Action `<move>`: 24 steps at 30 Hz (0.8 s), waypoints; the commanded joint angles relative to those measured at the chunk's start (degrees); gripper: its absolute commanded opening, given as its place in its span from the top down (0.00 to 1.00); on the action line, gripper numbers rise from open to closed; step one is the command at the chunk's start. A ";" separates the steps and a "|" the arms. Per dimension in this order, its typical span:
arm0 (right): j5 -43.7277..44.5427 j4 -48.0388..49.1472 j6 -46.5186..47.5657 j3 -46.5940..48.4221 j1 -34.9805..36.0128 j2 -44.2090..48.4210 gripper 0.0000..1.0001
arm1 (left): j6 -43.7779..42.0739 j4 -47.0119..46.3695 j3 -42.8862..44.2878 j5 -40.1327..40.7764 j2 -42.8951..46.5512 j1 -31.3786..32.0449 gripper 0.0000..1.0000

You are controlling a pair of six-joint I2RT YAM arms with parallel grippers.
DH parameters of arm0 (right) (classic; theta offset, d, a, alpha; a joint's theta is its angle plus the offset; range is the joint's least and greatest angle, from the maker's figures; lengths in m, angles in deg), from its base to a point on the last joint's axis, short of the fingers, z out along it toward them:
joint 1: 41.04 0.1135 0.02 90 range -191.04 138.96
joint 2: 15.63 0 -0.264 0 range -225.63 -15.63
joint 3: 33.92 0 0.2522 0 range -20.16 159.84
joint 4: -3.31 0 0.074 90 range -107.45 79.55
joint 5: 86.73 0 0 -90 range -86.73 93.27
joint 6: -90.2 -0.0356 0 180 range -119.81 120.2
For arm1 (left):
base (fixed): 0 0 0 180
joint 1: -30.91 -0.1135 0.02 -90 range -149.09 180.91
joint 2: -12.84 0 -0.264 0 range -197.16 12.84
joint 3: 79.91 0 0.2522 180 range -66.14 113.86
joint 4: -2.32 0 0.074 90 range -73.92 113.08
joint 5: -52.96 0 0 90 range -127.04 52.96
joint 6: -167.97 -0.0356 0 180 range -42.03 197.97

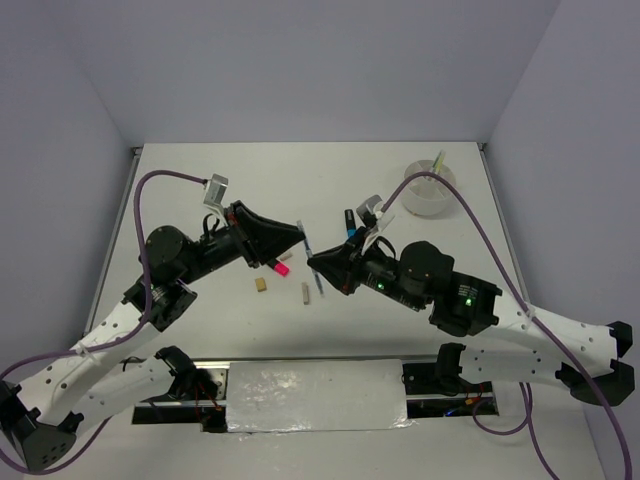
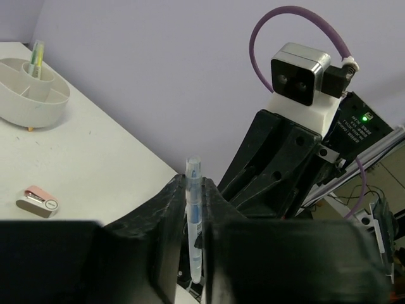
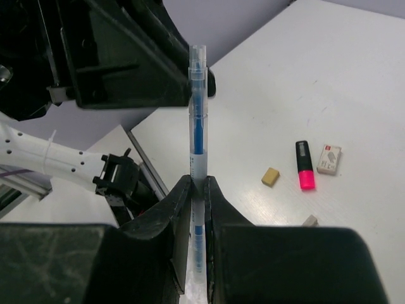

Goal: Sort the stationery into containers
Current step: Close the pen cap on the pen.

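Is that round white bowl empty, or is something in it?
Not empty: a thin yellow stick stands tilted in an inner compartment of the white bowl.

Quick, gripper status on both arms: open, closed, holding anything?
Left gripper: opening around the blue pen.
Right gripper: closed on the same pen, at its other end.

Clear pen [image 3: 197, 126] with blue core between matte black fingers [image 3: 177, 212] of the right hand [image 3: 197, 183]. Beyond the hand, on white tabletop [image 3: 354, 76]: pink-and-black highlighter [image 3: 304, 166], tan eraser [image 3: 271, 177], paler tan eraser [image 3: 310, 220], white eraser [image 3: 329, 158] with dark print.
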 commanded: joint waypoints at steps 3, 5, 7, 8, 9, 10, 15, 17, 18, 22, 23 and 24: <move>-0.13 8.89 1.35 2.71 -0.09 -0.87 1.00 | -2.14 2.47 1.99 -4.19 -0.02 1.07 0.57; -0.84 8.91 0.83 1.66 -0.09 -0.87 1.00 | -2.58 2.48 2.69 -3.58 0.33 1.16 0.55; -0.93 8.99 0.39 1.39 -0.09 -1.14 1.00 | -2.76 2.39 3.39 -3.22 0.68 1.25 0.55; -0.85 8.99 0.30 1.13 -0.09 -1.31 1.00 | -2.85 2.39 3.57 -3.31 0.68 1.16 0.54; -0.85 10.65 0.13 0.95 -0.09 -1.22 1.00 | -2.85 2.30 3.66 -3.40 0.68 1.25 0.56; -0.93 10.84 -0.05 0.95 -0.09 -1.22 1.00 | -2.85 1.78 3.58 -3.31 0.77 1.25 0.59; -3.30 11.10 -0.32 0.86 -0.09 -1.93 1.00 | -2.76 -0.68 2.44 -3.66 2.00 1.16 0.76; -5.22 11.71 -0.14 0.34 -0.09 -2.10 1.00 | -3.02 -2.34 1.82 -4.27 2.18 1.25 0.83; -6.37 11.98 0.21 0.25 -0.09 -2.28 1.00 | -3.11 -3.23 1.30 -5.76 2.18 1.16 0.86; -10.69 10.76 1.09 -0.19 -0.09 -2.72 0.71 | -4.95 -8.50 0.06 -10.67 2.70 1.25 0.96; -10.78 10.58 1.00 -0.37 -0.18 -2.81 0.65 | -5.39 -8.94 0.06 -11.30 2.88 1.16 0.97; -10.95 10.58 0.83 -0.98 -0.18 -2.72 0.58 | -5.83 -9.04 0.32 -11.83 2.97 1.16 0.97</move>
